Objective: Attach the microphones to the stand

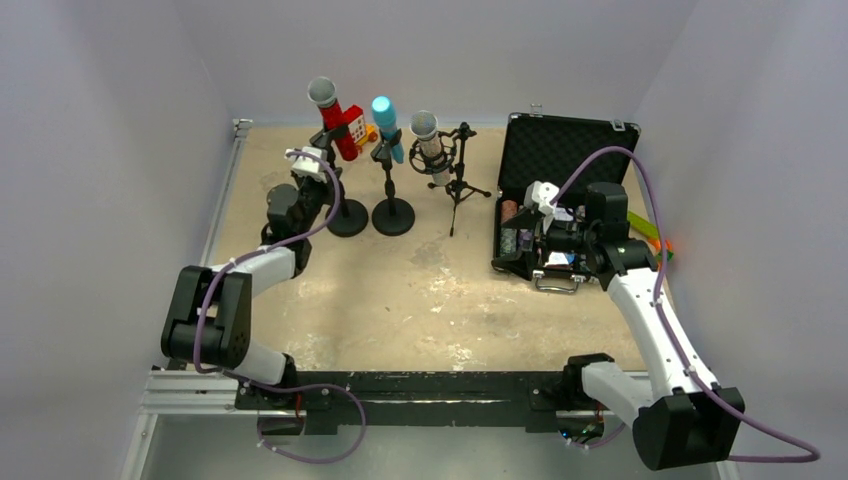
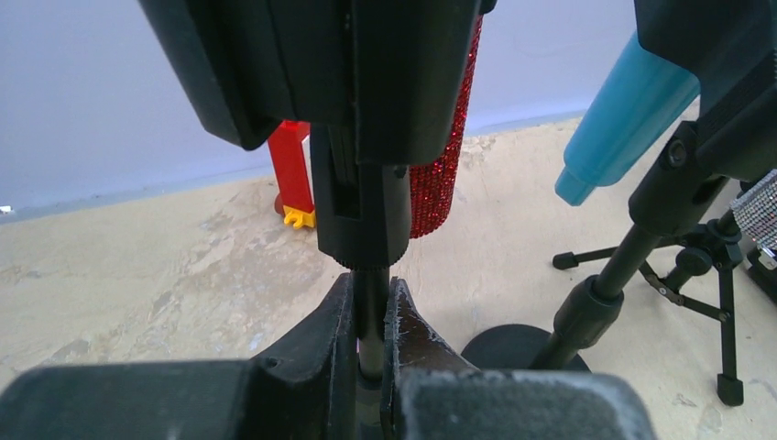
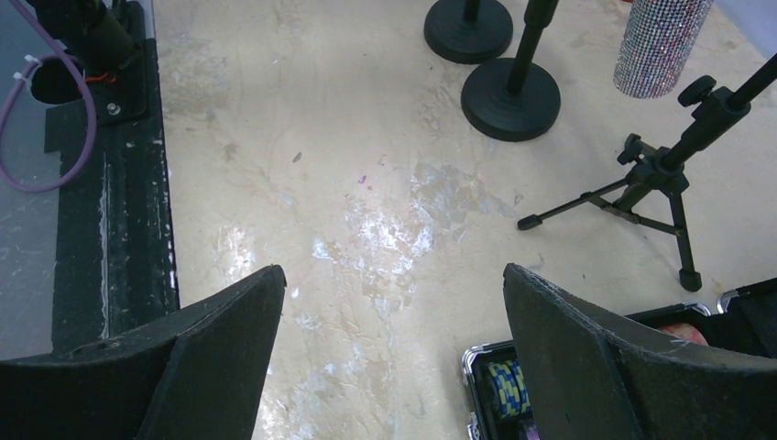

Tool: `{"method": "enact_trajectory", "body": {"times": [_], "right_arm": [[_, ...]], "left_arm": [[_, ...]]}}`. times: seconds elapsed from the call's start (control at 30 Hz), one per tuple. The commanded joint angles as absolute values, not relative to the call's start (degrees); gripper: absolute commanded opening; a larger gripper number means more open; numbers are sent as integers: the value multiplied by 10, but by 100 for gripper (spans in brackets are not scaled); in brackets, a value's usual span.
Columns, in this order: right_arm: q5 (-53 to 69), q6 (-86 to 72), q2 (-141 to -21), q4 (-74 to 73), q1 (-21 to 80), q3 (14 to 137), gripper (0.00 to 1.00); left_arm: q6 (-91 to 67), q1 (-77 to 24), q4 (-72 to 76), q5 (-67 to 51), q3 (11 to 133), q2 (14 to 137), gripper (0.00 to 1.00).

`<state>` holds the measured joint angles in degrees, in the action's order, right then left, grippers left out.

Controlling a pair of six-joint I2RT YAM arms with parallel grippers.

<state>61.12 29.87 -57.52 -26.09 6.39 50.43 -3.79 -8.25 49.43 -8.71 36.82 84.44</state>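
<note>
Three microphones sit clipped heads-up along the far side of the worktop (image 1: pixel 420 300): red-glitter stick microphone (image 1: pixel 340 125) on the left round-base stand (image 1: pixel 347 218), all-light-blue microphone (image 1: pixel 388 128) next door, silver-glitter microphone (image 1: pixel 433 150) on the black tripod (image 1: pixel 458 188). Left gripper (image 2: pixel 371 286) is the nearer, clamped tight on the red one's thin upright pole (image 2: pixel 370 335), directly beneath the microphone. Right gripper (image 3: pixel 392 275) gapes wide, holding nothing, over the open black case (image 1: pixel 560 150), well apart.

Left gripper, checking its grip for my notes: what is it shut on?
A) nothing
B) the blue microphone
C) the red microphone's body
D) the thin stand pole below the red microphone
D: in the left wrist view the left gripper pinches the stand pole, below the red microphone.
</note>
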Motion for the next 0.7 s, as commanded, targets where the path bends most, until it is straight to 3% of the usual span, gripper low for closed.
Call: {"method": "enact_trajectory", "body": {"times": [0.0, 0.13, 0.2, 0.37, 0.67], "right_arm": [[626, 308, -581, -258, 59, 507, 92], [627, 308, -584, -259, 57, 508, 92], [626, 308, -586, -259, 56, 508, 92], [628, 308, -582, -261, 51, 509, 92], [631, 308, -565, -265, 30, 513, 92]], "left_arm": [[-45, -74, 593, -92, 396, 861, 0], [-50, -72, 594, -85, 383, 869, 1], [-54, -72, 595, -75, 373, 863, 19], [-60, -72, 577, -54, 349, 827, 49], [-139, -72, 458, -23, 286, 656, 75]]}}
